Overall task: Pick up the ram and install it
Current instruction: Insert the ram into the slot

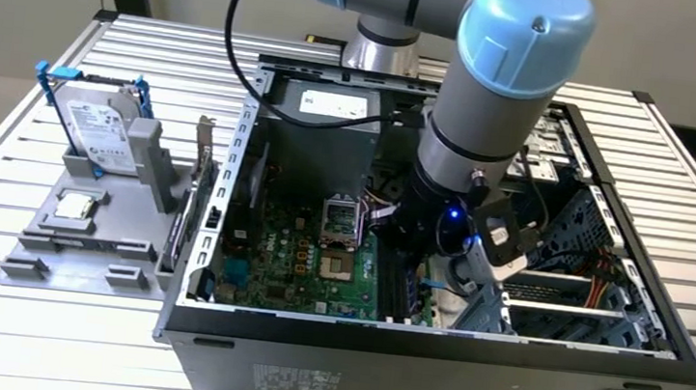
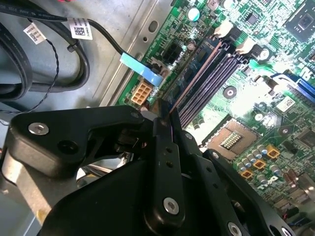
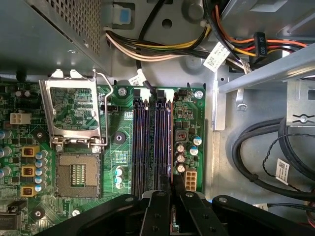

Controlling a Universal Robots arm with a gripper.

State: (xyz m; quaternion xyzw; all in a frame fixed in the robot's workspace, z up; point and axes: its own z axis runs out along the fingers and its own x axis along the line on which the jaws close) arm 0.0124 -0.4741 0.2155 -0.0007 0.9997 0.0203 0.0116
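Now, ram (image 3: pixel 172 189): thin stiff board pinched edgewise in the gripper (image 3: pixel 172 206), just over the outermost of the motherboard's slots (image 3: pixel 151 142).
Handling: light, rigid, fragile; best held by its long edges.
Gripper: clenched on the ram.
Arm (image 1: pixel 501 95): reaching steeply down into the open computer case (image 1: pixel 436 345), over the slots.

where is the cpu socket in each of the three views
Exterior view: cpu socket mid-motherboard, on the exterior view's left of the arm.
Second wrist view: next to the memory slots.
First wrist view: below its raised frame.
Shared landmark: the memory slots alongside it.
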